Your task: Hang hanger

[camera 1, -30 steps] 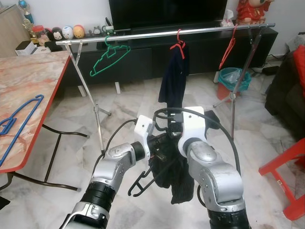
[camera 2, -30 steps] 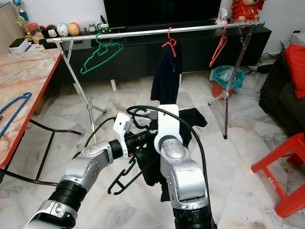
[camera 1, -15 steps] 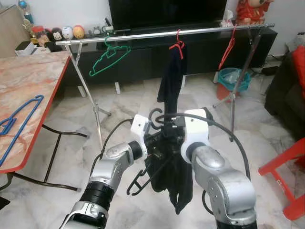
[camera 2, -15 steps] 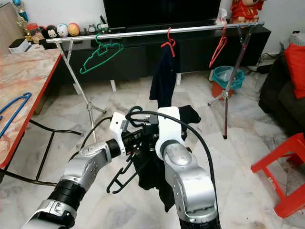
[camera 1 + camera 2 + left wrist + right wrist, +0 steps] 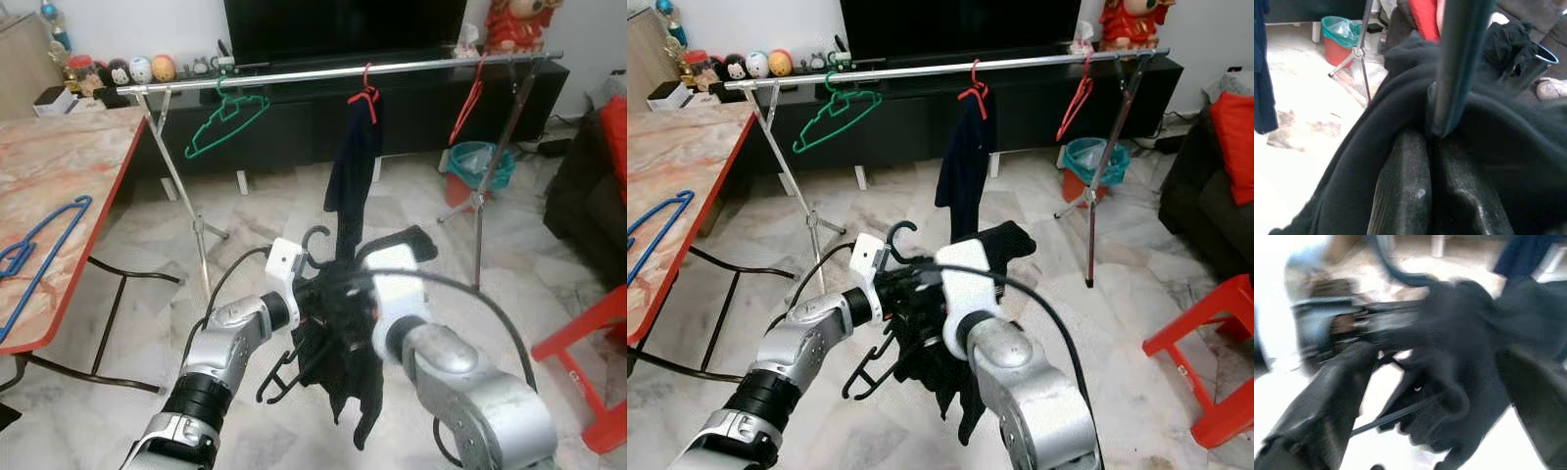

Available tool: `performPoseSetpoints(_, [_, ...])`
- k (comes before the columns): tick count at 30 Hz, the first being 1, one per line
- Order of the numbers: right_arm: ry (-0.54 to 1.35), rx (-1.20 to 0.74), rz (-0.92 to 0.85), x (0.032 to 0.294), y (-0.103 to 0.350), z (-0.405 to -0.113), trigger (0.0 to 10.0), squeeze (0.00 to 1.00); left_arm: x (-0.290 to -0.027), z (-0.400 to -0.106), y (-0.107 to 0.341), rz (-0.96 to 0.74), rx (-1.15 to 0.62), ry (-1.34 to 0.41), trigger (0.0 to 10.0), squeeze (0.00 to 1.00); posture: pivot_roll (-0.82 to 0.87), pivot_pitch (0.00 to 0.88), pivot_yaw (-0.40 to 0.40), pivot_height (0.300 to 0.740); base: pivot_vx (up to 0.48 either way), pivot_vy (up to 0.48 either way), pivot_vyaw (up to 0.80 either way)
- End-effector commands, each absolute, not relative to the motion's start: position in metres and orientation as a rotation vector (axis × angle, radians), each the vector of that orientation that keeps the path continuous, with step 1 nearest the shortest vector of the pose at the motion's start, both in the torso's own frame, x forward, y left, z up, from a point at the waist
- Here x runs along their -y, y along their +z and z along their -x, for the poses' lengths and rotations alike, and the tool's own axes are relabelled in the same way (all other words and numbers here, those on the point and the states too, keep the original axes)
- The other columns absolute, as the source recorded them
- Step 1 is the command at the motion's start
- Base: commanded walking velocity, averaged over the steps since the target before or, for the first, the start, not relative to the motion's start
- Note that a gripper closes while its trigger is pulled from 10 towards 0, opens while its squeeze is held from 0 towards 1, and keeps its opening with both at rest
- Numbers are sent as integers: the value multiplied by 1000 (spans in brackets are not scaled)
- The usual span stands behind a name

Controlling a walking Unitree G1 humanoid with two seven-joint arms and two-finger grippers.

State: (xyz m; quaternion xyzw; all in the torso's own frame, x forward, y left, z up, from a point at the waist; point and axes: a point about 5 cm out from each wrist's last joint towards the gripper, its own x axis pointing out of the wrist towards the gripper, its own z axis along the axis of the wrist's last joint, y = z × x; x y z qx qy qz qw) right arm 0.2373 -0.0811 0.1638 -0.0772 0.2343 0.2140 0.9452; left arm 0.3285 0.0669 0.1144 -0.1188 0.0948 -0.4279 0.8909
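A black hanger draped with a black garment hangs in front of my chest. My left gripper is shut on the hanger's neck, with cloth bunched around its fingers. My right gripper is open, its two fingers spread on either side of the garment, facing the left gripper. Farther off stands a silver clothes rail. It carries a green hanger, a red hanger with a dark blue garment and a bare red hanger.
A marble-topped table with a blue hanger stands at the left. A red stool and a dark sofa are at the right. A teal bin sits by the rail's right leg, and a black TV cabinet lies behind.
The hanger and garment have stayed at about the same height. The right arm has swung nearer the camera, and one side of the garment now spreads out to the right.
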Motion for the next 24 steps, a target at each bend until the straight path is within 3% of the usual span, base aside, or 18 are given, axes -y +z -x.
performPoseSetpoints(1, [474, -478, 184, 83, 166, -234, 10000, 0, -65, -333, 127, 226, -145, -902, 10000, 0, -96, 0, 48, 740, 0, 0, 0])
performPoseSetpoints(6, [350, -504, 243, 124, 157, -244, 10000, 0, -63, -331, 127, 225, -150, -928, 10000, 0, -94, 0, 49, 740, 0, 0, 0])
performPoseSetpoints(8, [352, -500, 253, 128, 156, -244, 10000, 0, -63, -331, 127, 226, -149, -927, 10000, 0, -95, 0, 50, 740, 0, 0, 0])
performPoseSetpoints(13, [520, -349, 372, 139, 166, -241, 10000, 0, -63, -330, 127, 225, -142, -952, 10000, 0, -101, 0, 54, 740, 0, 0, 0])
performPoseSetpoints(20, [592, -189, 330, 159, 182, -242, 10000, 0, -60, -322, 125, 198, -167, -1060, 10000, 0, -107, 0, 57, 740, 0, 0, 0])
performPoseSetpoints(24, [814, -152, 362, 167, 173, -231, 10000, 0, -58, -308, 118, 133, -220, -1206, 10000, 0, -100, 0, 56, 740, 0, 0, 0])
